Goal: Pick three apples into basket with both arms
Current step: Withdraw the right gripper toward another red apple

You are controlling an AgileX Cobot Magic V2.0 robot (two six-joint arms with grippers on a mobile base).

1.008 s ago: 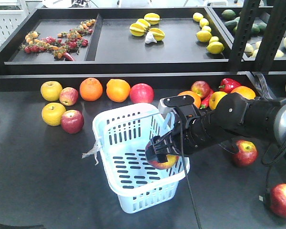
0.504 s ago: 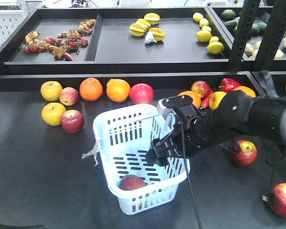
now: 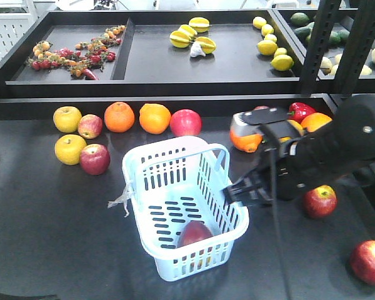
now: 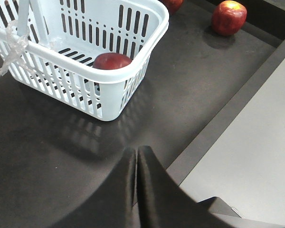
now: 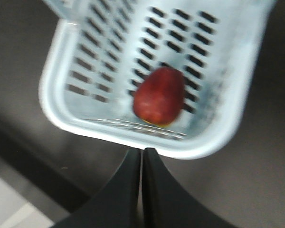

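Beside the basket [image 3: 175,269], the right gripper [image 3: 240,195] hangs with fingers pressed together, seemingly empty in the blurred wrist view. The left gripper [image 4: 136,151] is likewise closed on nothing. One apple [image 3: 195,233] lies inside the basket; a second apple [image 3: 319,201] and third apple [image 3: 370,261] rest on the table [image 3: 50,237] nearby.

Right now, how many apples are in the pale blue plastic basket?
1. A dark red round apple lies on the slotted floor of the pale blue plastic basket, toward its near end. No other shows; none seems hidden.
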